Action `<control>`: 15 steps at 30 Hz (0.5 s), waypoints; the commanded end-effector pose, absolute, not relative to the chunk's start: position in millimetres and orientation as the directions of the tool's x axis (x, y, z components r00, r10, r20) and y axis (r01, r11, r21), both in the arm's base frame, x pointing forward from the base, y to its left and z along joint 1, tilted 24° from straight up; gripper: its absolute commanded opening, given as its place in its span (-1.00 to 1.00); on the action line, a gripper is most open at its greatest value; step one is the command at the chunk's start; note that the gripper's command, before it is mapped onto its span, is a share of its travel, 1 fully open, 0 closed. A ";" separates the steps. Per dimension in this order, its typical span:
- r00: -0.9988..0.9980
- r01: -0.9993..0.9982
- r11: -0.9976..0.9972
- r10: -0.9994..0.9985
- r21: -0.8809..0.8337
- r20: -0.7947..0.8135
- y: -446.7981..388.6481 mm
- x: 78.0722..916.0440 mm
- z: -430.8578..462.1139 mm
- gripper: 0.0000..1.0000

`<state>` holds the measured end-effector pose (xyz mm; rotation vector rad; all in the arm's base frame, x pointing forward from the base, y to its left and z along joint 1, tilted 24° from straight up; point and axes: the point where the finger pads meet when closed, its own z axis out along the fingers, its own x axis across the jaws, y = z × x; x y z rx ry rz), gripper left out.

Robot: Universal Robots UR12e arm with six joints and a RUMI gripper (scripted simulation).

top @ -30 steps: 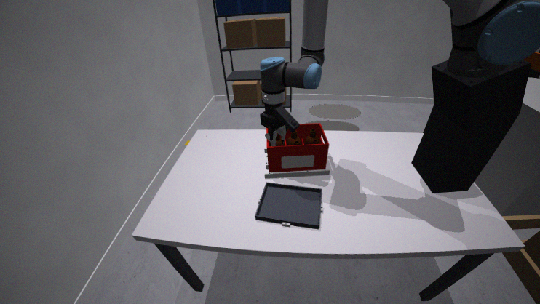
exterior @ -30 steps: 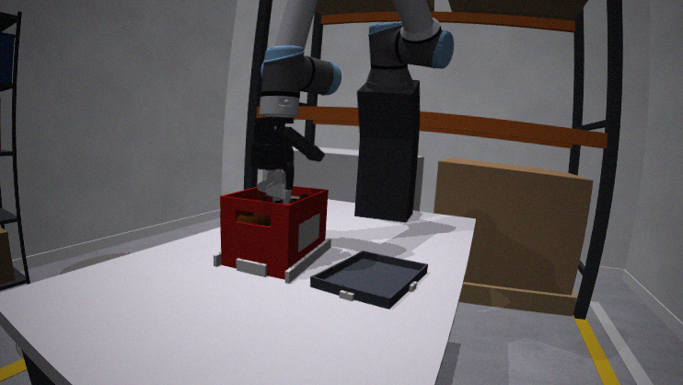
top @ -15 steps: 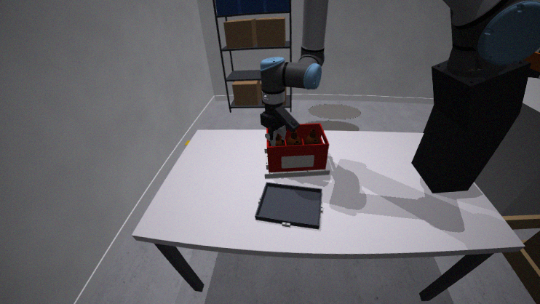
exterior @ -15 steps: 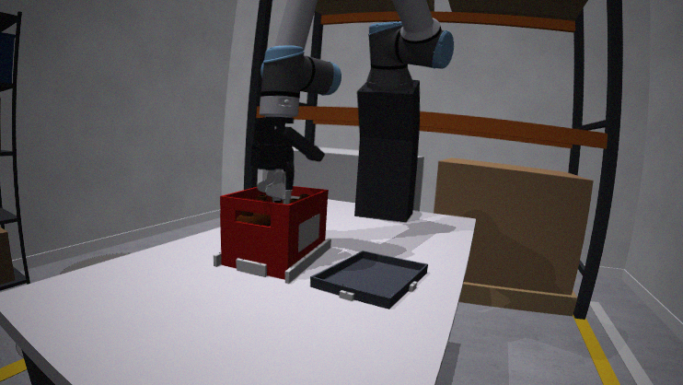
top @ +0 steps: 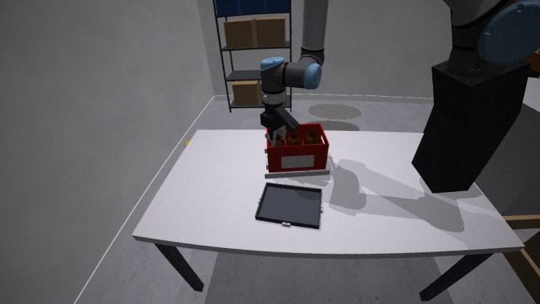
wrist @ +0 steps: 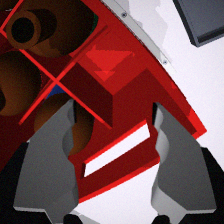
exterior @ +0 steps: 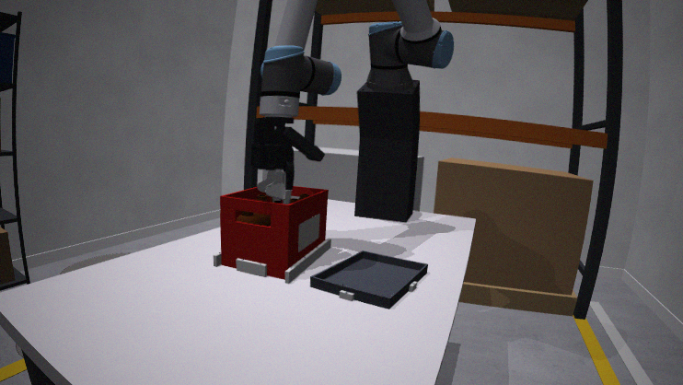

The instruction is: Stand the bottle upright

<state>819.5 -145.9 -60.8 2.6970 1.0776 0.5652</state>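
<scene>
Top view: the jaws [top: 275,139] [exterior: 276,191] are roughly half open, gripping nothing, at one end of the red crate [top: 297,159] [exterior: 255,241] [wrist: 105,82]. Bottles [top: 293,140] [wrist: 55,27] are in there; can't tell which is the odd one. Tray [top: 290,205] [exterior: 370,277] [wrist: 202,20] sits flat on the counter [top: 211,188] [exterior: 191,310], bottle-free.

The crate [top: 322,158] [exterior: 253,243] [wrist: 112,75], red and open-topped with dividers inside, stood level on the table. Brown bottles [top: 312,137] [exterior: 253,218] [wrist: 47,30] sat within its walls, some partly hidden. Near it, well clear of its side, the tray [top: 290,207] [exterior: 373,282] [wrist: 207,17] lay flat, dark, shallow and rimmed, with no bottle on it.
</scene>
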 end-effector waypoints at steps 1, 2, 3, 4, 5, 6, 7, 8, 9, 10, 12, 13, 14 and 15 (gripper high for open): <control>0.664 0.623 -0.720 0.693 0.305 0.280 -146.0 819.8 -60.0 -0.24; 0.664 0.623 -0.720 0.693 0.305 0.280 -146.0 819.8 -60.0 -0.24; 0.664 0.623 -0.720 0.693 0.305 0.280 -146.0 819.7 -59.8 -0.24; 0.664 0.623 -0.720 0.693 0.305 0.280 -145.9 819.6 -59.6 -0.24; 0.664 0.623 -0.720 0.693 0.305 0.280 -145.9 819.4 -59.1 -0.24; 0.664 0.623 -0.720 0.693 0.305 0.280 -145.9 819.1 -58.5 -0.24; 0.664 0.623 -0.720 0.693 0.305 0.280 -145.9 818.8 -57.8 -0.24; 0.664 0.623 -0.720 0.693 0.305 0.280 -145.9 818.3 -56.8 -0.24; 0.664 0.623 -0.720 0.693 0.305 0.280 -145.8 817.8 -55.6 -0.24; 0.664 0.623 -0.720 0.693 0.305 0.280 -145.8 817.1 -54.2 -0.24; 0.664 0.623 -0.720 0.693 0.305 0.280 -145.7 815.6 -50.7 -0.24; 0.664 0.623 -0.720 0.693 0.305 0.280 -145.7 815.6 -50.7 -0.24; 0.664 0.623 -0.720 0.693 0.305 0.280 -145.7 815.6 -50.7 -0.24; 0.664 0.623 -0.720 0.693 0.305 0.280 -145.6 814.6 -48.6 -0.24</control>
